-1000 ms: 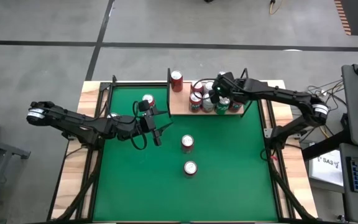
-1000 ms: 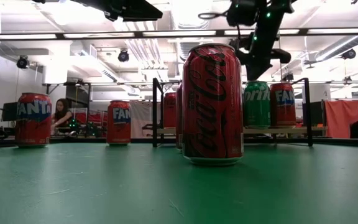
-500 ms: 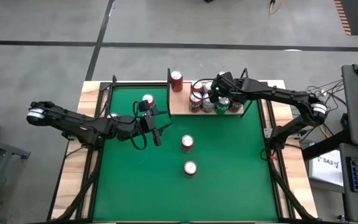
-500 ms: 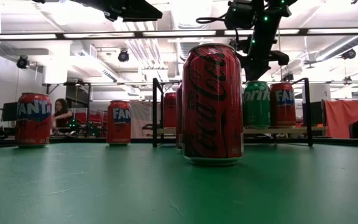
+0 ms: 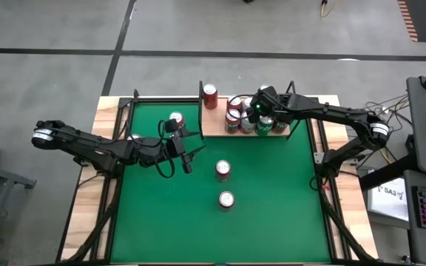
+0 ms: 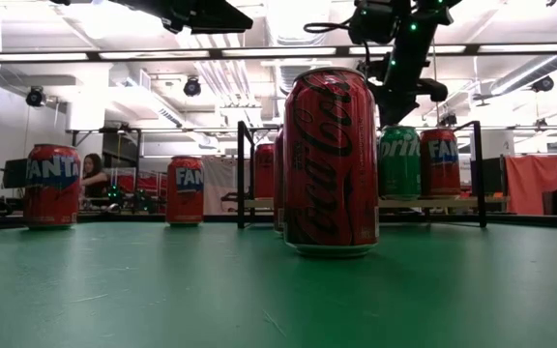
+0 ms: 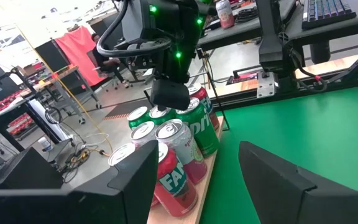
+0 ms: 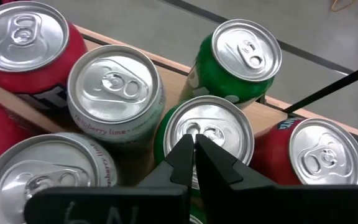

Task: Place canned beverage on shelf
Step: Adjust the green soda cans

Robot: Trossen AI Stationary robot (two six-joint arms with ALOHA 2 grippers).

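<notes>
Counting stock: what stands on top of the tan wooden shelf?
Tan wooden shelf: a cluster of red and green cans, one red can apart. Shut right gripper hides part of a green can.

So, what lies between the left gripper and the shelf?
High view: only bare green tabletop between the left gripper and the shelf.

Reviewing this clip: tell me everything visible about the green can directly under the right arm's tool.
The green aluminium Sprite can stands upright on the light tan wooden shelf, packed among other cans, with a second green can next to it. Its silver lid with the pull tab looks unopened. The right tool, fingers shut and holding nothing, sits just above the lid; contact cannot be told. In the low view its green side shows white lettering.
</notes>
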